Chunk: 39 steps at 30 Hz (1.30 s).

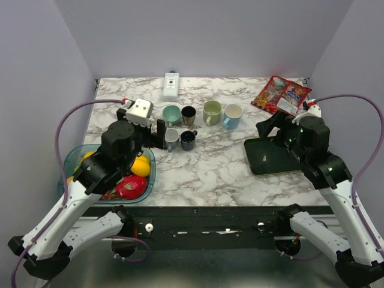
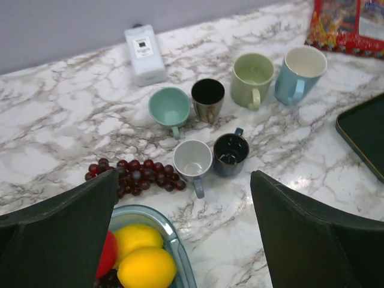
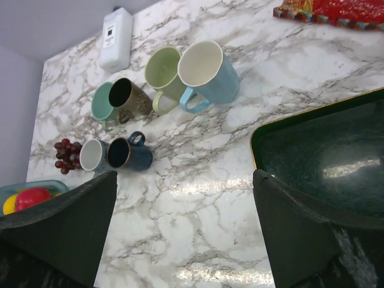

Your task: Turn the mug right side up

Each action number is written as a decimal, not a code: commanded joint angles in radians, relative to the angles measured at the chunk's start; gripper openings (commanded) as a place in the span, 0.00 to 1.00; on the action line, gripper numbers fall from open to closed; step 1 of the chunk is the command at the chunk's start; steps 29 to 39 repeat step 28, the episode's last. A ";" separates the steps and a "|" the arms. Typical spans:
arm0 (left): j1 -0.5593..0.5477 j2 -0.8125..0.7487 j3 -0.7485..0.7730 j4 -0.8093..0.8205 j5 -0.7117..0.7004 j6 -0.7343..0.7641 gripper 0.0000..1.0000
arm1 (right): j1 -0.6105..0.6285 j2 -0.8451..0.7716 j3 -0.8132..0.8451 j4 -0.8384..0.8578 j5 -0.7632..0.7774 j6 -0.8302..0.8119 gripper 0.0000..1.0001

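Note:
Several mugs stand in two rows at mid-table, all with their mouths up: teal [image 1: 171,114], bronze [image 1: 188,115], green [image 1: 212,112] and light blue [image 1: 232,116] behind, grey-white [image 1: 172,138] and dark blue [image 1: 188,140] in front. None shows as upside down. My left gripper [image 1: 161,133] is open and empty, just left of the grey-white mug [image 2: 192,159], which lies ahead between its fingers. My right gripper [image 1: 267,128] is open and empty above the left edge of the dark tray, well right of the mugs [image 3: 129,154].
A dark green tray [image 1: 273,157] lies at the right. A blue bowl [image 1: 152,171] of lemons and red fruit sits at the front left, with grapes [image 2: 135,174] beside it. A white bottle [image 1: 171,85] and red snack packets [image 1: 282,95] lie at the back.

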<state>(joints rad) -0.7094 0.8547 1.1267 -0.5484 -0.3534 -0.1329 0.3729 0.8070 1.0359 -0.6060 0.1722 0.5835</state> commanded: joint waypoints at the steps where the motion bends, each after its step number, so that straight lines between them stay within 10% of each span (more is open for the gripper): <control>1: -0.002 -0.091 -0.001 0.022 -0.140 -0.001 0.99 | -0.002 -0.011 0.045 -0.057 0.079 -0.020 1.00; 39: -0.004 -0.151 0.024 0.062 -0.260 0.047 0.99 | 0.000 0.003 0.058 -0.040 0.061 -0.020 1.00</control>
